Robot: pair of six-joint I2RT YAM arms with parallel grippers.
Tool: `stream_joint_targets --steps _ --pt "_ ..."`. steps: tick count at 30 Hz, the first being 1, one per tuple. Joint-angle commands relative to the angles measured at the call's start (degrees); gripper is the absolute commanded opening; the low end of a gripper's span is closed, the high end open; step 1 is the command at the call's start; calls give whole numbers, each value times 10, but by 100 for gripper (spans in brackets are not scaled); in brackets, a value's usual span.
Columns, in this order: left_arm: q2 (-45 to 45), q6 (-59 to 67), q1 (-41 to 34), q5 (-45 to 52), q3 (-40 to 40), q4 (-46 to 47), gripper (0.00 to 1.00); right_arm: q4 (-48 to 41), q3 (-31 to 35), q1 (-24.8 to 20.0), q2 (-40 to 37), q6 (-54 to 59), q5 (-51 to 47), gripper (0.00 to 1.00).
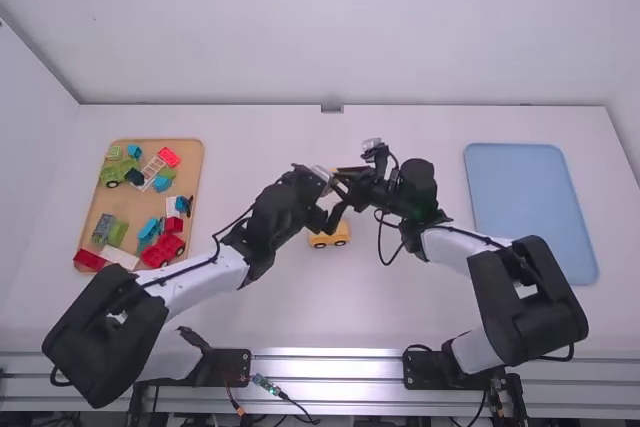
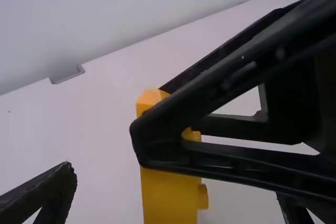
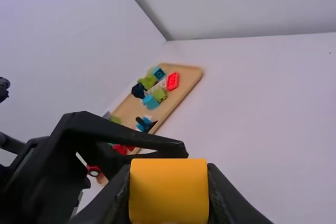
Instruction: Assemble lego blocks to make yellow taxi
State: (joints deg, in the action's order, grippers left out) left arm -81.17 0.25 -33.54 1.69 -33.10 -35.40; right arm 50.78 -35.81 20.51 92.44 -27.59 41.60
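Above the middle of the table, my left gripper [image 1: 325,202] and right gripper [image 1: 346,185] face each other closely. The right gripper [image 3: 169,195] is shut on a yellow block piece [image 3: 169,191], one finger on each side. In the left wrist view this yellow piece [image 2: 170,195] stands upright, partly hidden by the right gripper's black fingers. Spread wide on either side of it, the left gripper [image 2: 177,187] is open. A yellow car part [image 1: 330,235] with dark wheels rests on the table just below the grippers.
At the left, a wooden tray [image 1: 190,155] holds several red, green, blue and white pieces. A blue tray [image 1: 530,207] lies at the right. Both forearms reach in high over the table, with cables hanging beside them.
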Motion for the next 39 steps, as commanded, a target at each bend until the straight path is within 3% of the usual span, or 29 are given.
stream_joint_targets --steps 1,7,12,14,19,22,28,39 --pt "1 10 -2 -2 -1 -6 99 -3 3 -8 -7 17 7 11" --pt "23 12 0 -26 -4 89 99 -87 -19 -41 -8 71 -17 7" --pt "55 10 30 14 -40 228 99 -305 -96 -31 -29 183 -79 4" --pt "72 50 63 47 -63 300 99 -436 -149 -29 -30 260 -101 4" --pt "89 83 124 54 -80 347 99 -716 -248 -41 -26 412 -180 2" --pt "97 119 177 121 -83 349 99 -877 -312 -35 -6 504 -269 0" --pt "97 263 275 358 -83 364 99 -967 -348 -3 52 667 -340 0" --pt "96 310 310 377 -83 399 99 -977 -347 80 170 790 -464 0"
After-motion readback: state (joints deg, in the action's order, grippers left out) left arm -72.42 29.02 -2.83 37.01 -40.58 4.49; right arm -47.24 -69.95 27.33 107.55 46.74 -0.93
